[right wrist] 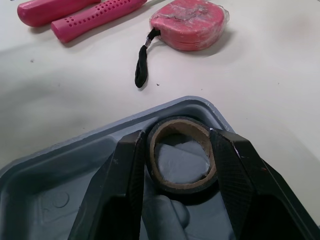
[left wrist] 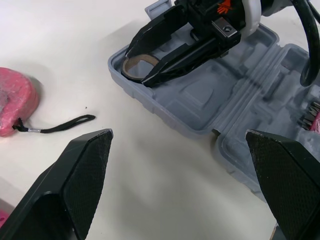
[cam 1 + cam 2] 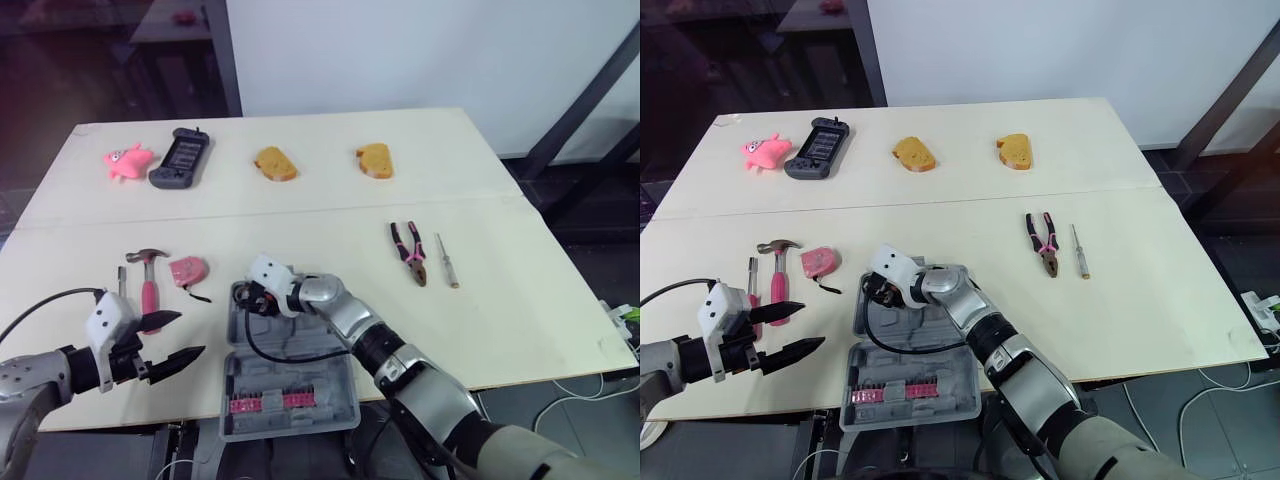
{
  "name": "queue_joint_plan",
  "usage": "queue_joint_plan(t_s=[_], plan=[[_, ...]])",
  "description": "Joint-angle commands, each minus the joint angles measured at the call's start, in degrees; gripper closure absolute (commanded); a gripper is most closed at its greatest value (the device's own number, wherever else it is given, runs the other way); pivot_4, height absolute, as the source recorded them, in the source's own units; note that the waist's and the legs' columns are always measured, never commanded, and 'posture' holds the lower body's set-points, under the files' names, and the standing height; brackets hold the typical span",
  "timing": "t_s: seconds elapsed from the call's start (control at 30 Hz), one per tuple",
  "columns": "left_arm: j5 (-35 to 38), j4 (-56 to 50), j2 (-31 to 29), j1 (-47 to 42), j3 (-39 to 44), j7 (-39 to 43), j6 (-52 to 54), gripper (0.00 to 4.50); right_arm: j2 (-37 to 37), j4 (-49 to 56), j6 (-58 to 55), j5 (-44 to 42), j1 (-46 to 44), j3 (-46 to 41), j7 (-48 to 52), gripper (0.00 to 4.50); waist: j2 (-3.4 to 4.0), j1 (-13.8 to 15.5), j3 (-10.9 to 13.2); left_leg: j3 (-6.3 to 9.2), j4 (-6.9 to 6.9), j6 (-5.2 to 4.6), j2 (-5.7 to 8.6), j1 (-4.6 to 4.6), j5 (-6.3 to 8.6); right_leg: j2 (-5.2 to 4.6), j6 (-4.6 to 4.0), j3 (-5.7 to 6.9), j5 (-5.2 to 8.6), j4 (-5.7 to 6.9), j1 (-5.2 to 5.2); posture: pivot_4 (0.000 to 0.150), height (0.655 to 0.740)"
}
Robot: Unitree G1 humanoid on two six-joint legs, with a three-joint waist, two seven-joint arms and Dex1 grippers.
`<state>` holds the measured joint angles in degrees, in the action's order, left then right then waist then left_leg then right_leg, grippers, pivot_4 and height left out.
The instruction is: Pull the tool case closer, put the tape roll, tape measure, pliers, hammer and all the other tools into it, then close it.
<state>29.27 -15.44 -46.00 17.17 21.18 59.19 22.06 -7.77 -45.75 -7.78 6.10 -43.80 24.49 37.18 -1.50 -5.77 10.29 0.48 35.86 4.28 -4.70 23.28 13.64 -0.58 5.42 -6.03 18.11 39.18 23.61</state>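
While our right claw (image 1: pixel 180 137) is clamping the tape roll (image 1: pixel 181 187) from both sides, we are holding it low in the far left corner of the open tool case (image 1: pixel 60 170), our wide-open, empty left claw (image 3: pixel 190 335) hanging nearer the tape measure (image 3: pixel 187 269).

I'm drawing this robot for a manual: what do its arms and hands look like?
Both arms are silver-grey shells with black joints. A white boxy block sits at each wrist. The left hand and right hand each have two black tapered fingers with finely textured pads. A black cable loops from the right wrist, another trails from the left; the right hand bears an orange marking.
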Motion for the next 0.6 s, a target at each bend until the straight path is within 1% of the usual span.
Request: queue_joint_plan(t_s=[0.03,0.17,0.33,0.4,0.5,0.6], plan=[[0.5,-1.2,-0.4,-0.1,0.9,0.0,-0.1,0.0,-0.9,-3.8,-3.1,2.0,0.6,1.0,-0.3,2.35,0.0,0.0,0.0,0.0,0.0,0.0,0.0,-0.04,0.0,0.0,0.0,0.0,0.0,0.0,-0.05,0.15,0.74],[0.5,-1.3,-0.4,-0.2,0.9,-0.1,0.0,0.0,-1.0,-3.0,-2.5,1.3,0.5,0.0,-0.6,2.35,0.01,0.0,0.0,0.0,0.0,0.0,0.0,-0.14,0.0,0.0,-0.01,0.0,0.0,0.0,-0.16,0.15,0.74],[0.5,-1.2,-0.4,-0.3,1.0,-0.1,-0.1,0.0,-0.9,2.0,-0.6,-1.1,0.5,-2.1,0.8,2.35,0.02,0.0,0.0,0.0,0.0,0.0,0.0,-0.13,0.0,0.0,0.0,0.0,0.01,0.0,-0.15,0.15,0.74],[0.5,-1.2,-0.3,-0.3,1.0,0.0,-0.2,0.0,-0.6,7.0,-0.4,-3.2,0.9,-3.3,2.3,2.35,0.01,0.1,0.0,0.0,0.0,0.0,0.0,-0.09,0.0,0.0,0.0,0.0,0.01,0.0,-0.11,0.15,0.74],[0.7,-1.3,-0.3,-0.2,1.0,0.1,-0.3,0.0,0.5,20.0,-2.4,-7.5,3.4,-4.9,6.1,2.35,0.01,0.2,0.0,0.01,0.03,0.0,0.0,0.12,0.0,0.0,0.01,0.0,0.0,0.0,0.08,0.15,0.74],[0.9,-1.3,-0.1,-0.2,1.1,0.1,-0.3,0.0,3.0,31.7,-6.3,-9.6,5.8,-5.0,8.0,2.35,0.0,0.3,0.0,0.02,0.03,0.0,0.0,0.15,0.0,-0.01,0.01,0.01,0.0,0.0,0.1,0.15,0.74]])
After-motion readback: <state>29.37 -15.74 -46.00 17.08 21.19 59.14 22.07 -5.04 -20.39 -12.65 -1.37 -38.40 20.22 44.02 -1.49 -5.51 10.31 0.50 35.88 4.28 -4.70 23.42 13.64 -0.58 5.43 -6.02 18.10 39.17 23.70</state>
